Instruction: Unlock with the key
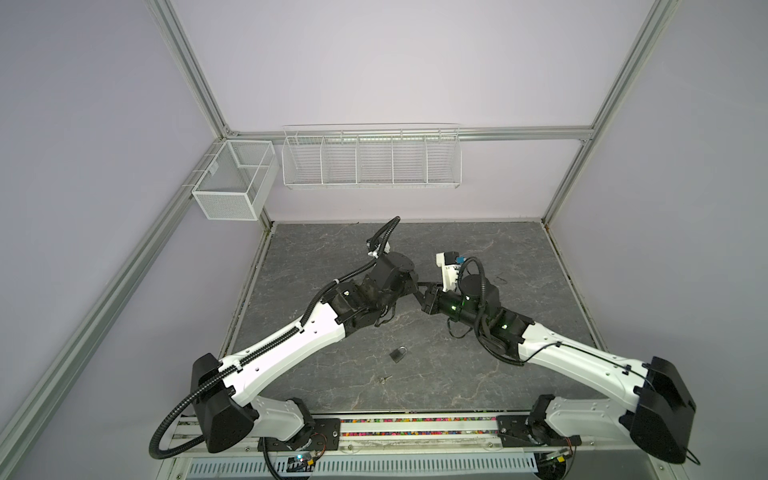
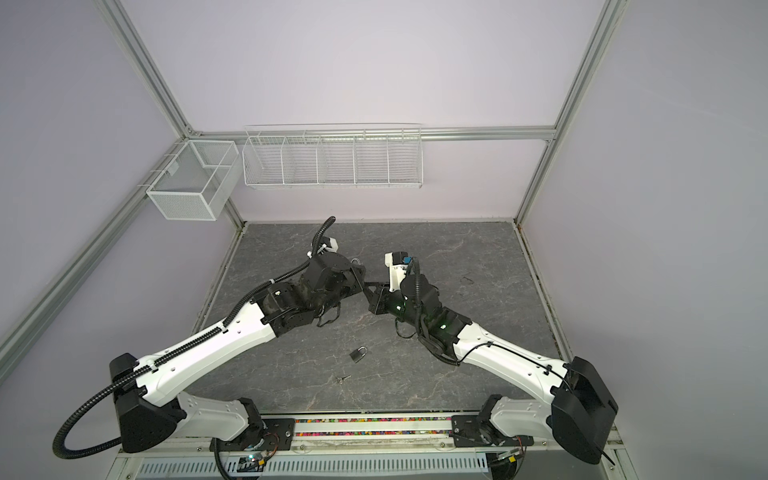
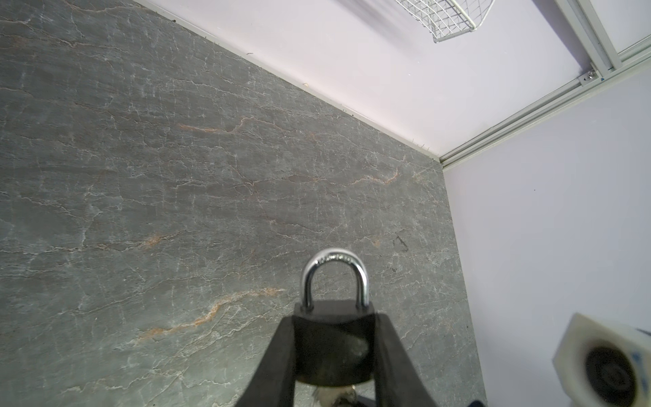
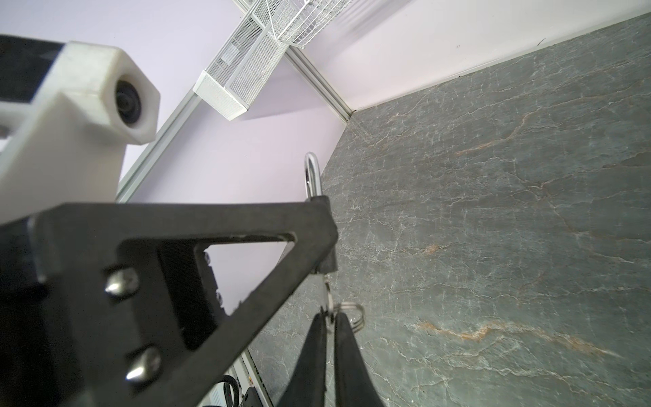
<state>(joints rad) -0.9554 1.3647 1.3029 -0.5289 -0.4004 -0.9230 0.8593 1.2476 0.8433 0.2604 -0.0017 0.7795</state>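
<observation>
Two grippers mid-air: left gripper [image 3: 334,326] clamps the padlock [image 3: 334,340], right gripper [image 4: 330,319] pinches the key [image 4: 327,292] at its base. Twist off-axis and that thin key probably slips or jams.

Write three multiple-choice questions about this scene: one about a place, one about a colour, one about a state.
1. Where does the loose padlock lie?
A) in the wire basket
B) on the table
C) on the wall rack

2. What colour is the body of the held padlock?
A) red
B) yellow
C) black

3. How is the left hand?
A) shut on the held padlock
B) open and empty
C) shut on nothing

Answers:
1 B, it lies on the grey table in both top views.
2 C, the body looks black under a silver loop.
3 A, its fingers press both sides of the body.
</observation>
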